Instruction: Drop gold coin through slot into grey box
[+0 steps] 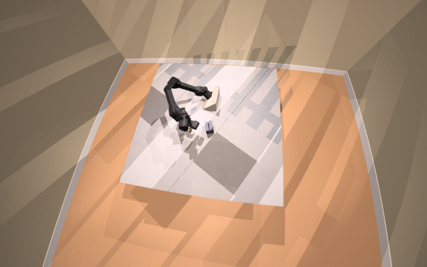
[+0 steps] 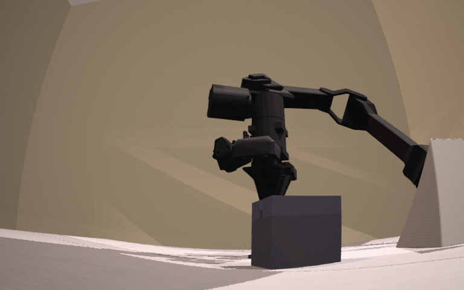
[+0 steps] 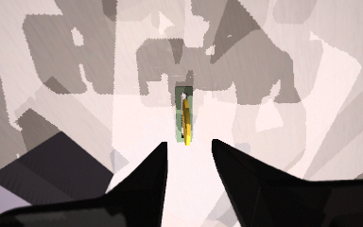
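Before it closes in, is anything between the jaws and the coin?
No. In the wrist view only bare mat lies between the gripper and the coin in its holder.
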You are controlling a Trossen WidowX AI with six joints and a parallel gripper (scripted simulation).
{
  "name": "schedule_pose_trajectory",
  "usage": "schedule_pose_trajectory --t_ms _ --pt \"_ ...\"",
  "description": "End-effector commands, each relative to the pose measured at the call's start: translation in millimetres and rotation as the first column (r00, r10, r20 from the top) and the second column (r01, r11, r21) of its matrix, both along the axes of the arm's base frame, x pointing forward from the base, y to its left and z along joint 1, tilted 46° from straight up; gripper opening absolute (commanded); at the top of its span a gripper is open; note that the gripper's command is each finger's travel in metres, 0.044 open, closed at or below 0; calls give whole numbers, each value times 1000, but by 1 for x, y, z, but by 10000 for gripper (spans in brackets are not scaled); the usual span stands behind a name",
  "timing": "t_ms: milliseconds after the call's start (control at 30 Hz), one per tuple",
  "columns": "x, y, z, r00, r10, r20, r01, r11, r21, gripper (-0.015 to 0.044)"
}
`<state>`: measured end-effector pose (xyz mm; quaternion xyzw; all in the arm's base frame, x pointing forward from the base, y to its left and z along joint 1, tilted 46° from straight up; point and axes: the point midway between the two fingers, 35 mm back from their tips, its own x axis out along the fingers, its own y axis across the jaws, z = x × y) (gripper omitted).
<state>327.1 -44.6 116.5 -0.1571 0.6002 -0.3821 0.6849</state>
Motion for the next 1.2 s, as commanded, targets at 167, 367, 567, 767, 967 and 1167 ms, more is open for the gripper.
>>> schedule_pose_trajectory --t_ms 167,367,567,767,967,1167 --pt "-2 -11 -9 1000 2 -5 -2 1000 -4 161" --pt "-2 -18 -16 1000 2 -5 -2 1000 -4 161" --pt "-2 -25 -23 1000 2 -5 -2 1000 -4 161" --pt "-2 -32 -30 1000 2 -5 -2 1000 -5 161" --pt "-3 -39 -36 1000 2 -5 -2 1000 -6 161" --pt "-4 -46 -42 1000 2 -5 -2 1000 -7 161"
